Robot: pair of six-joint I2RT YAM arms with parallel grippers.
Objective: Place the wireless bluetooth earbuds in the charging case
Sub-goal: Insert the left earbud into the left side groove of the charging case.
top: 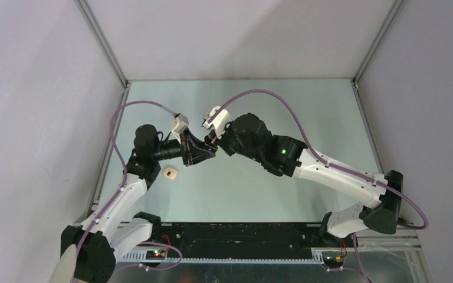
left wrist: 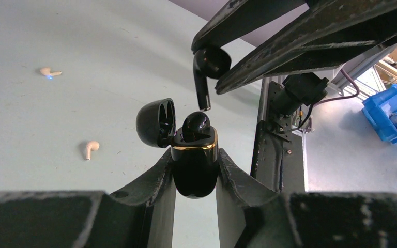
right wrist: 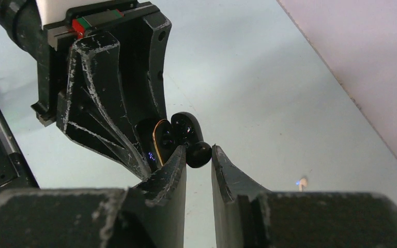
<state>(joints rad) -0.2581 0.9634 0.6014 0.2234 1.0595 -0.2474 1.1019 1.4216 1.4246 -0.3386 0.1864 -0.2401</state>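
My left gripper (left wrist: 195, 154) is shut on a black charging case (left wrist: 195, 173) with a gold rim and holds it upright above the table. The lid (left wrist: 155, 123) is swung open to the left. One black earbud (left wrist: 196, 126) sits in the case. My right gripper (right wrist: 198, 153) is shut on the head of a second black earbud (left wrist: 210, 63). Its stem (left wrist: 202, 93) points down, just above the case's free slot. In the top view the two grippers meet tip to tip, the left (top: 199, 154) below the right (top: 212, 140). The case also shows in the right wrist view (right wrist: 161, 140).
Two pale beige earbuds (left wrist: 50, 73) (left wrist: 90, 149) lie loose on the table; one shows in the right wrist view (right wrist: 302, 182). A beige case (top: 170, 173) sits on the table by the left arm. Grey walls enclose the table on three sides.
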